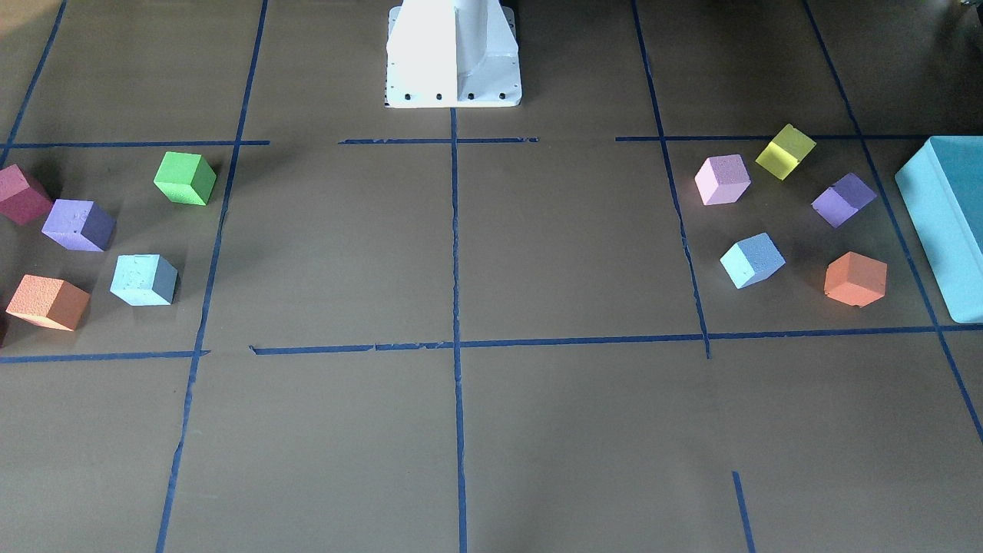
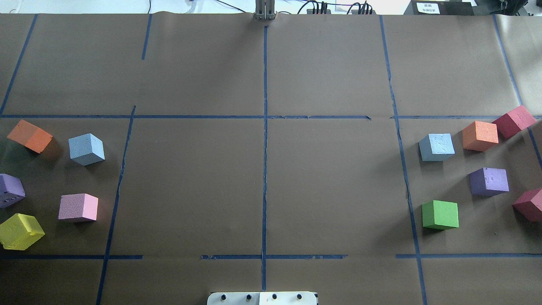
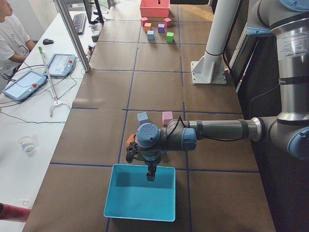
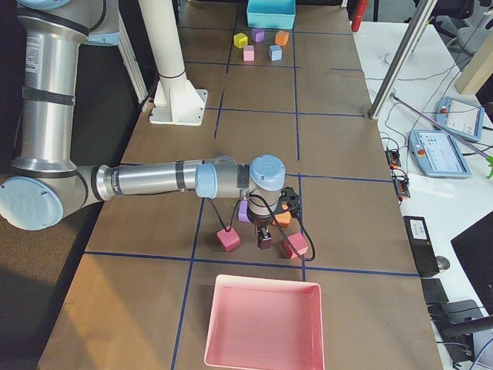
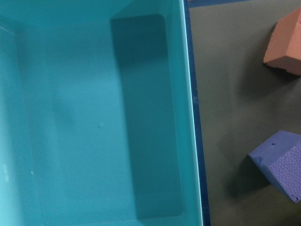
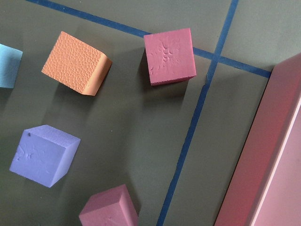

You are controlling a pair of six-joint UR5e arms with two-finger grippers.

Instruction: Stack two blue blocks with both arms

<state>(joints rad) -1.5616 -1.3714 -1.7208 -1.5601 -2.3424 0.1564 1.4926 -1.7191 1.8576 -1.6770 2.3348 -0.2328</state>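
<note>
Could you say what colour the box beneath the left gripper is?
Teal box; left wrist view.

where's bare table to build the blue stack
The two middle squares either side of the centre tape line are bare, bordered by the left blue block and the right blue block. Crowded: both ends, around the pink cube and the green cube.

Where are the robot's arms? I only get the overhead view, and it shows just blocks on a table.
Observer: The left arm stretches over the table's left end; the left claw hangs over a teal box.
Visitor: And the other one?
Observer: The right arm stretches over the opposite end; the right claw hangs near a crimson block.
Visitor: Any box there too?
Observer: Yes, a pink tray lies at that end.
</note>
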